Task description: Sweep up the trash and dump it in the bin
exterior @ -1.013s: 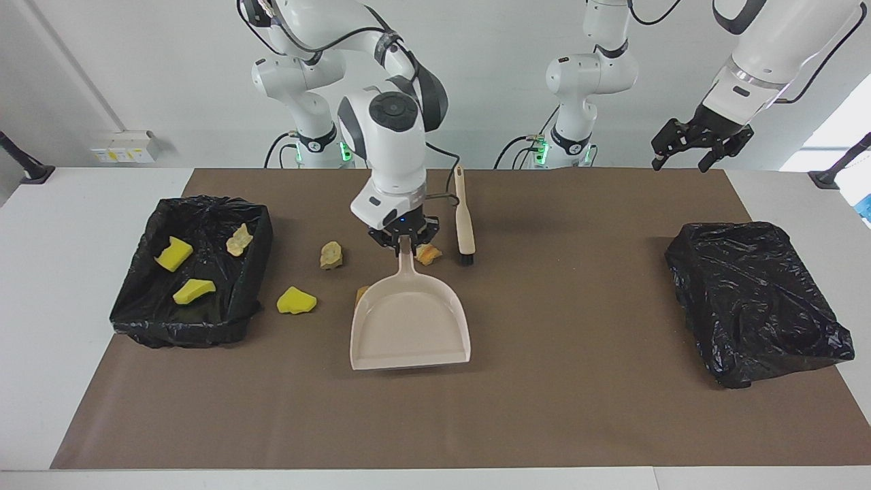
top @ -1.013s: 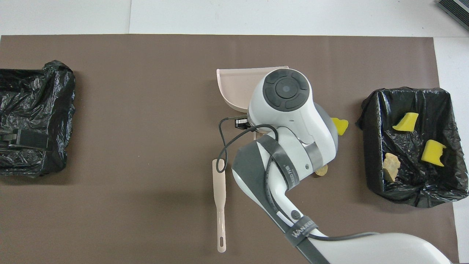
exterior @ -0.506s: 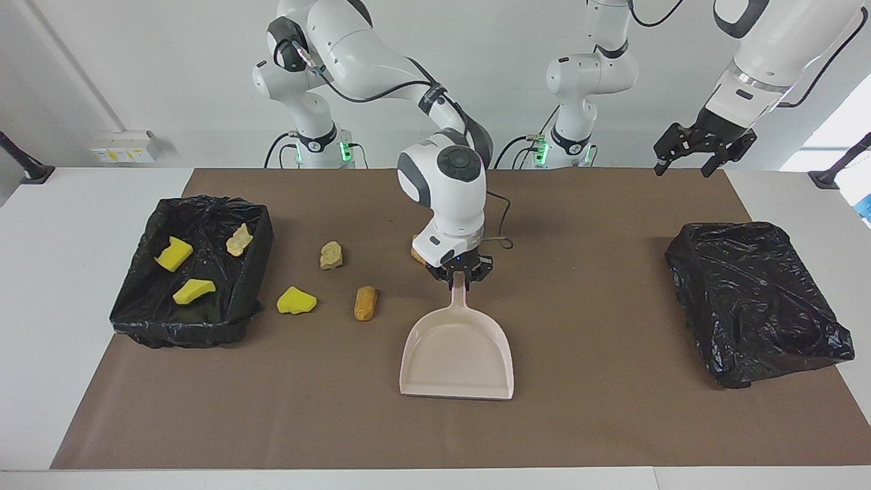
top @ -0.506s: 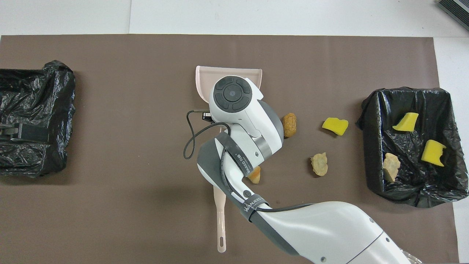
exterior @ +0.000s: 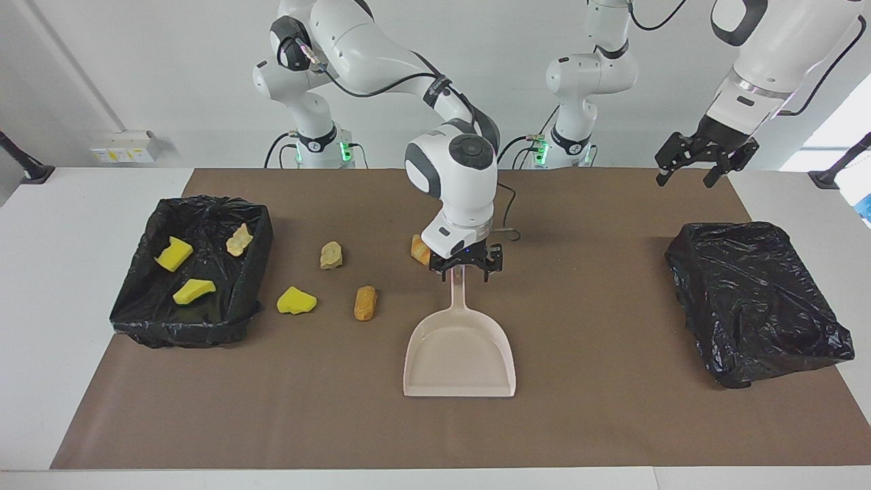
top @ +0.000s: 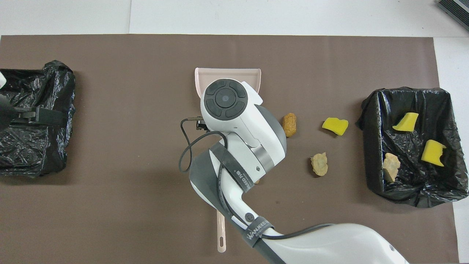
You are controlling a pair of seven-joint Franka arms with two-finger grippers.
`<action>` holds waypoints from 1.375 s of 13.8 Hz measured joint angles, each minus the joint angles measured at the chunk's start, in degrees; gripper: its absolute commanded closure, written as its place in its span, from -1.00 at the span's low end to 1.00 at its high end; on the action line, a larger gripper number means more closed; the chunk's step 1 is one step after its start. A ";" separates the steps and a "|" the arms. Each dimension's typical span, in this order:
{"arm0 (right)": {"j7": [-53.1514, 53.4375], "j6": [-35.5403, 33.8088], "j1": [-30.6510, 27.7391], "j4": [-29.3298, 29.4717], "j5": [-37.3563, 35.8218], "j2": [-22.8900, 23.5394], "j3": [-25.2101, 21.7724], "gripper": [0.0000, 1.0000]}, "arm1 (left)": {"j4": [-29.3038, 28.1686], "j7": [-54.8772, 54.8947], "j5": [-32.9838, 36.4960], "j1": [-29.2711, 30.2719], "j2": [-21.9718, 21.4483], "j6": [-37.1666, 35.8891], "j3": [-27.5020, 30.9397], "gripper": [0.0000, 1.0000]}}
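The pale pink dustpan (exterior: 459,361) lies flat on the brown mat, its handle pointing toward the robots; in the overhead view only its mouth (top: 227,73) shows past the arm. My right gripper (exterior: 468,269) is open above the handle. Loose trash lies between dustpan and bin: an orange bread piece (exterior: 365,303) (top: 289,124), a yellow sponge chunk (exterior: 296,300) (top: 335,126), a tan piece (exterior: 331,255) (top: 319,164), and an orange bit (exterior: 418,249) beside my right gripper. My left gripper (exterior: 701,167) (top: 36,115) waits open in the air.
The black-lined bin (exterior: 204,330) (top: 370,154) at the right arm's end holds two yellow chunks and a tan piece. A second black bag (exterior: 755,292) (top: 33,154) lies at the left arm's end, under my left gripper. The brush handle (top: 221,236) sticks out under my right arm.
My right gripper carried the dustpan toward the left arm's end, uncovering the bread piece, set it flat on the mat and let go of the handle. My left gripper shifted slightly.
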 measured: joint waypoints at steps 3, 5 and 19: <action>2.93 -0.73 3.13 -9.69 0.77 -8.59 0.29 -1.00 | 0.26 -0.08 0.00 0.01 1.69 2.40 -0.10 -1.00; 7.10 -0.14 6.29 -16.49 0.78 -13.15 0.37 -1.00 | 0.67 -0.24 0.00 0.01 2.54 2.95 -0.08 -1.00; 16.77 24.59 16.87 -48.00 2.63 -23.25 0.44 -0.33 | 15.12 -15.56 -0.02 -17.87 24.46 13.17 -1.83 -1.00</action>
